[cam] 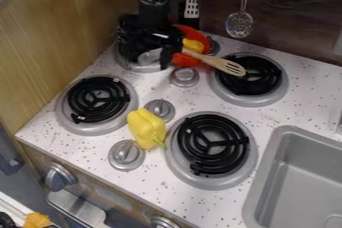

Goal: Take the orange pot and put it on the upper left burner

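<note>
Hanging wide open, tool (148,62) beside orange pot (185,61).

Yellow pepper (147,127) beside a silver knob (125,155), grey sink (267,169), strainer (239,24) and slotted turner (192,7)

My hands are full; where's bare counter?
Bare: the patch behind the sink, right of the upper right burner; a narrower strip between the lower right burner and sink. Crowded: around the gripper, pot and spoon, and by the pepper among the knobs.
</note>
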`<state>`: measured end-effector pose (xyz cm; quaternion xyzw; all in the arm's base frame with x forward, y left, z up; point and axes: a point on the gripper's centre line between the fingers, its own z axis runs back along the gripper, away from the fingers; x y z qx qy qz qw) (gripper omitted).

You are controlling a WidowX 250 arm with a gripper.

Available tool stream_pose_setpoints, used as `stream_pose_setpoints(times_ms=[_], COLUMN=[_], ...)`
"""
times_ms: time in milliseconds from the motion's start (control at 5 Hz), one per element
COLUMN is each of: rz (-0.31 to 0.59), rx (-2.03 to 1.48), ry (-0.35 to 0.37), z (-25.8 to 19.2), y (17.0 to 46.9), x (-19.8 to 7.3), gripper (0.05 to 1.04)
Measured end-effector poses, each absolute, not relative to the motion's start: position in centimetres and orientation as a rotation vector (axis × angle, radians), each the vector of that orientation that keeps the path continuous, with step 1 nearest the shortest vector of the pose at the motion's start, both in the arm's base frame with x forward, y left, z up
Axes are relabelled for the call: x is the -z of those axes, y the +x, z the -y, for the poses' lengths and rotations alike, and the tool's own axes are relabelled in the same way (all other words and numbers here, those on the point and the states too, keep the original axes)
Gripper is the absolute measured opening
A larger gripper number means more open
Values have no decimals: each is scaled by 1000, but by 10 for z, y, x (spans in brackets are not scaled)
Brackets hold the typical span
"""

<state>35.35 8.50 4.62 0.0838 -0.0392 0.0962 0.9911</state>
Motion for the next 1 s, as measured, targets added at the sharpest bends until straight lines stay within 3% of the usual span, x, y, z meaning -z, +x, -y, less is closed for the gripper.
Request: stream_pose_setpoints(times_ms=[600,1000], rz=[30,-8], rx=[-328,-400], ry=[133,96], z=[-50,-30], y=[316,294], x=[-79,-75], gripper=[1001,1001])
